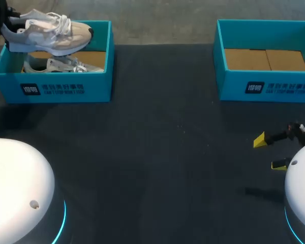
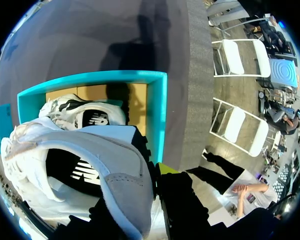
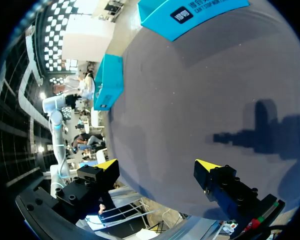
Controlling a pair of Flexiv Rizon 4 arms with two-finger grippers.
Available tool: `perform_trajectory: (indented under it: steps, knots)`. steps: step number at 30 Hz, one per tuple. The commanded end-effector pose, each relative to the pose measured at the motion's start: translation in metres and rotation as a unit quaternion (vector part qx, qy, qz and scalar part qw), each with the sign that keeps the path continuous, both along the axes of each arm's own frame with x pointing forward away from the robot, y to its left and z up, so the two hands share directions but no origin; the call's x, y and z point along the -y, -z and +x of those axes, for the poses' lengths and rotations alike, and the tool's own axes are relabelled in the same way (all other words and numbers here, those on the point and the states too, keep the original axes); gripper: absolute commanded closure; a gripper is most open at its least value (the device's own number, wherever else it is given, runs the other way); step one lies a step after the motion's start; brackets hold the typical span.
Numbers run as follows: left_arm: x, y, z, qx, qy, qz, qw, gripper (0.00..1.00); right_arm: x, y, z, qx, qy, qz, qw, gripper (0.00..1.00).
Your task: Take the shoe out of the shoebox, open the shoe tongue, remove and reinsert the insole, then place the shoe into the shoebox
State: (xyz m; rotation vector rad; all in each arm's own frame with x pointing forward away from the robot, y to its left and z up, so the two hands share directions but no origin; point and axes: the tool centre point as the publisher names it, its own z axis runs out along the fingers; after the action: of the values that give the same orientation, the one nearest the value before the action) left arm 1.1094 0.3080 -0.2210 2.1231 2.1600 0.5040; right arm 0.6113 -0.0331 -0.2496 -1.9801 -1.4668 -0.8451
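A dark table [image 1: 157, 152] seen from above carries two open teal shoeboxes along its far edge. The left shoebox [image 1: 61, 89] serves as the landmark here. It sits at the far left of the table and has a brown cardboard floor. The right shoebox [image 1: 267, 86] stands well apart from it, across the table on the far right, at about the same depth. Only its cardboard floor shows inside.

A white and grey sneaker, the held shoe [image 1: 48, 33], hangs above the left shoebox, over its far rim, clear of the box floor. Its toe points toward the right shoebox. A second shoe [image 1: 61, 65] of the same kind lies inside the left shoebox, beneath the held shoe, on the cardboard.

The left gripper [image 1: 5, 23] is above the far left corner of the left shoebox, its fingers clamped on the heel of the held shoe. The left wrist view shows the heel pressed against a black finger with a sliver of yellow tip.

The right gripper [image 1: 269, 152] is far from the left shoebox, over the near right part of the table. Its fingers are spread wide with nothing between them.
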Motion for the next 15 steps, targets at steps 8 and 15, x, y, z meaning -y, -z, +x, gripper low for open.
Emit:
perform_trajectory:
  steps: [8,15]
  knots:
    - [0.002,-0.019,0.022,-0.008,-0.013,-0.013,1.0,1.0,-0.001,0.0,-0.002,0.0,0.001,-0.002,1.0,0.0]
    - [-0.003,-0.023,0.043,-0.006,-0.022,-0.008,1.0,1.0,-0.001,0.0,-0.002,0.0,0.001,-0.002,1.0,0.0]
